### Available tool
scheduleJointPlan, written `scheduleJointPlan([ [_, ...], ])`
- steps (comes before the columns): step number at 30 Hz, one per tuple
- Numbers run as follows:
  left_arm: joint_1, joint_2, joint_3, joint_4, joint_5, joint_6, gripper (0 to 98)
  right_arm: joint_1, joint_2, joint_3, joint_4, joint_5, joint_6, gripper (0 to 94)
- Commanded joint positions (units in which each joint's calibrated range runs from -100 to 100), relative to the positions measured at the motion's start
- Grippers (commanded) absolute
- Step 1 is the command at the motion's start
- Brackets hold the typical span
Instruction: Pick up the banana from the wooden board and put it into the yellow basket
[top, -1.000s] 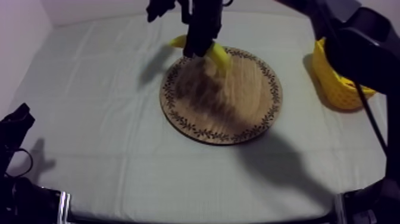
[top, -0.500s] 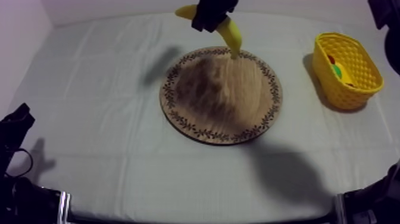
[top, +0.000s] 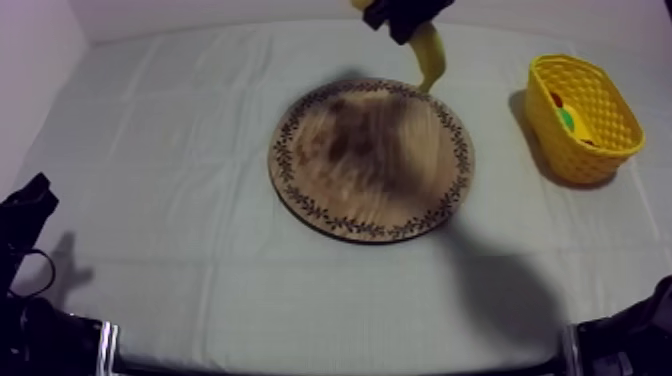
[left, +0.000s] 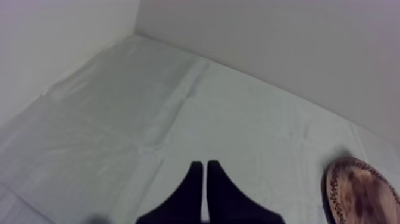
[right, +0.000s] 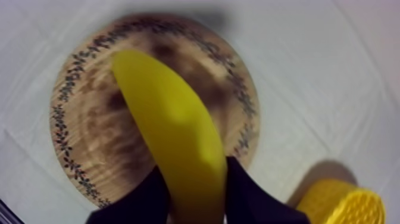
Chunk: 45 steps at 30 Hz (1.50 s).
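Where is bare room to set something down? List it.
Widest: the cloth left of the wooden board. Also the strip between board and near table edge, and the board's own bare top. Crowded: the tighter gap between board and yellow basket, which already holds fruit; the banana hangs in the right jaws above the board's far rim.

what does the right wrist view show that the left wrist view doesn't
Right wrist view, not the left: the banana clamped in the right tool, held over the wooden board, with the yellow basket off to the board's side. Left wrist view, not the right: the left tool, shut on nothing, over the cloth. Both: the wooden board, whole in the right wrist view and just an edge in the left, and the cloth under it.
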Motion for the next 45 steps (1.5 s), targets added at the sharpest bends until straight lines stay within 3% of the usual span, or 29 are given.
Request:
scheduleJointPlan([
  [1, 0.0, 0.0, 0.0, -0.01, 0.0, 0.0, 0.1, 1.9, -1.7, 3.8, -0.3, 0.0, -0.4, 19.8],
  [11, 0.0, 0.0, 0.0, -0.01, 0.0, 0.0, 0.1, 12.7, -7.3, 11.0, 0.0, -0.1, 0.9, 19.7],
  [24, 0.0, 0.0, 0.0, -0.01, 0.0, 0.0, 0.1, 23.6, -8.8, 12.0, 3.1, -0.2, 3.1, 19.9],
  [39, 0.0, 0.0, 0.0, -0.01, 0.0, 0.0, 0.1, 26.0, -5.3, 18.9, 3.9, -3.9, 3.2, 20.3],
  [45, 0.0, 0.0, 0.0, -0.01, 0.0, 0.0, 0.1, 27.7, -2.8, 23.3, 4.8, -7.7, 2.7, 25.5],
])
